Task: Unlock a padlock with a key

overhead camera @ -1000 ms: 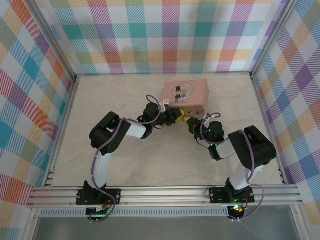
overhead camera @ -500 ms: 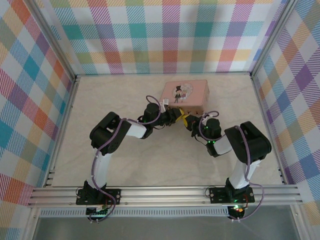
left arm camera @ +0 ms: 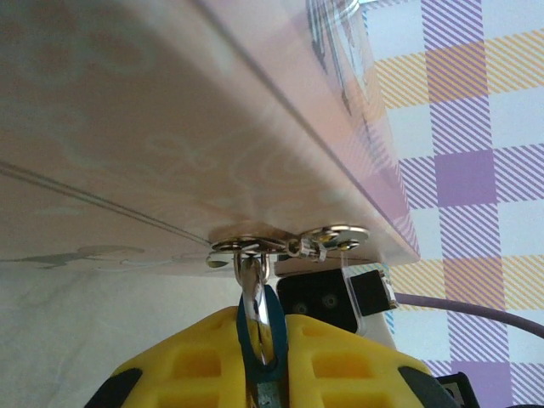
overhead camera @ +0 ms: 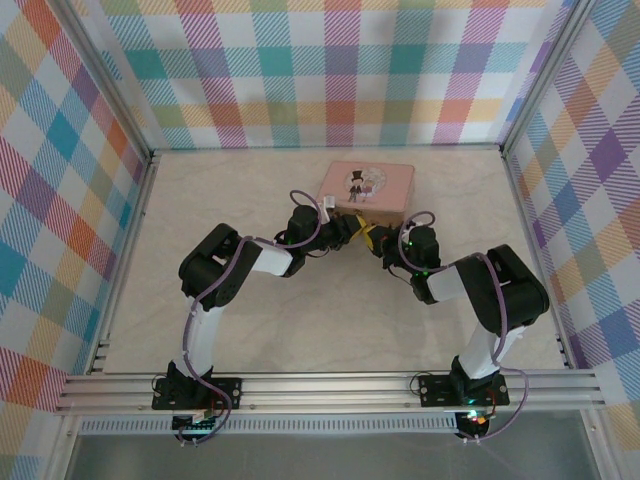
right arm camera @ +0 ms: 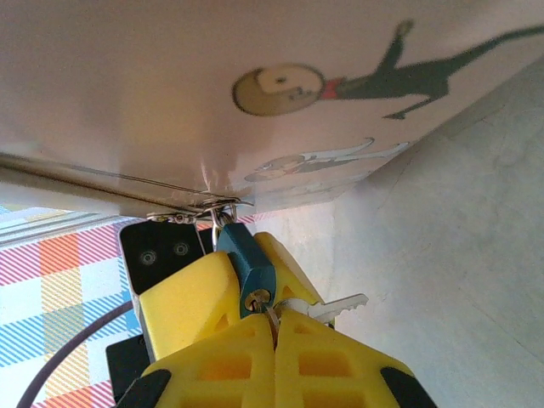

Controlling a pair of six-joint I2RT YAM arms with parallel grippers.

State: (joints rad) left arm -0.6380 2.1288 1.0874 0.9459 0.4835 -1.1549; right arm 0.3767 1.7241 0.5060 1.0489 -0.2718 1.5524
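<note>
left pincer (left arm camera: 263, 344) holds padlock (right arm camera: 246, 259) at tin (left arm camera: 170, 127) edge (key (right arm camera: 336, 306) seemingly touching).

The left arm (overhead camera: 205, 335) and right arm (overhead camera: 480, 350) share black rounded joint housings, pale grey-white links and thin purple cable (left arm camera: 476, 305) loops. The left gripper (left arm camera: 262, 340) and right gripper (right arm camera: 276, 331) have moulded yellow fingers (left arm camera: 195, 365) with recessed pockets. A black plate (right arm camera: 161, 252) carries two screws. A green light (overhead camera: 426, 270) glows on the right arm.

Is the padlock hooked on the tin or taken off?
Hooked on: the padlock has its shackle through the hasp of the pink tin. Locked or unlocked: cannot tell.
</note>
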